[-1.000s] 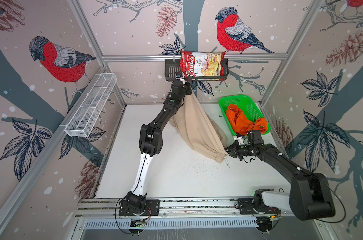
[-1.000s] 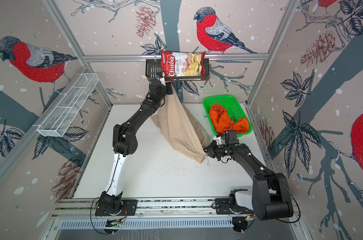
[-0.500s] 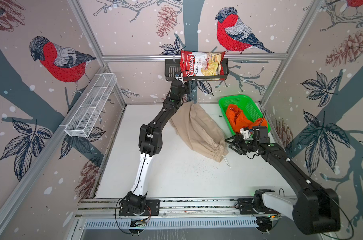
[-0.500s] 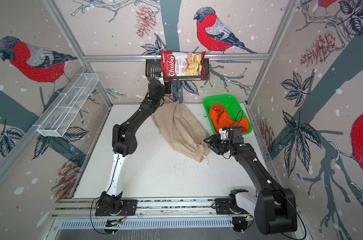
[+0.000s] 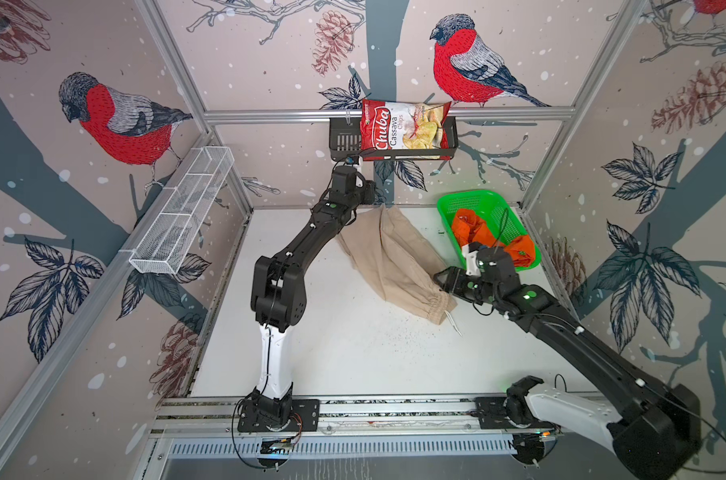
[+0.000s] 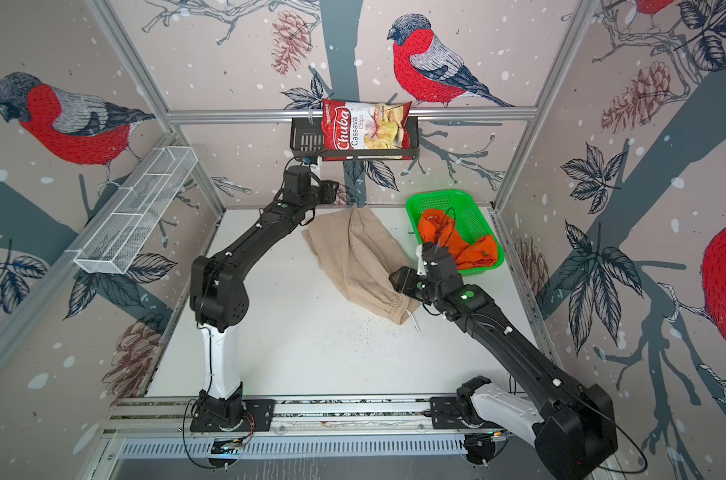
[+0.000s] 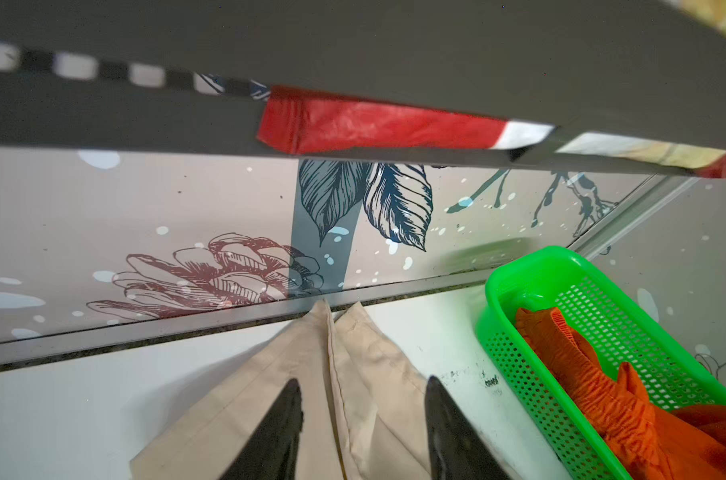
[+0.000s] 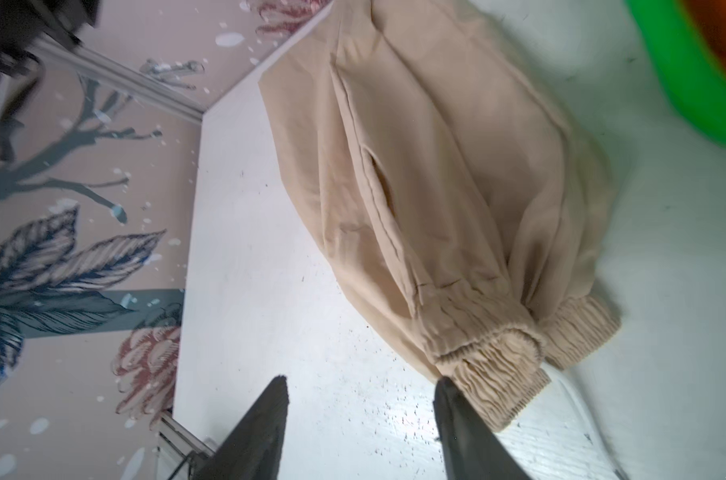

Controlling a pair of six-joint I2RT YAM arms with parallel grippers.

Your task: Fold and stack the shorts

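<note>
The beige shorts [image 5: 394,257] are laid flat; the left gripper [image 7: 363,379] and right gripper [image 8: 362,379] are seen with jaws apart, nothing held. For a neat fold, the near waistband [image 8: 498,365] should be pinched through all layers.

Place: my robot test booth.
Walls: bird wallpaper [image 5: 465,62] all around.
Frame: metal bars [image 5: 386,114], 12 o'clock.
Rail [image 5: 394,409]: holds my arms [image 5: 278,286], 6 o'clock.

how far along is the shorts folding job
Done: the beige shorts lie on the table, apparently halved lengthwise. In hand: nothing; the left gripper and right gripper are both open by their ends. Left: the crosswise fold, then the orange shorts, bunched in the green basket, need folding and stacking.
</note>
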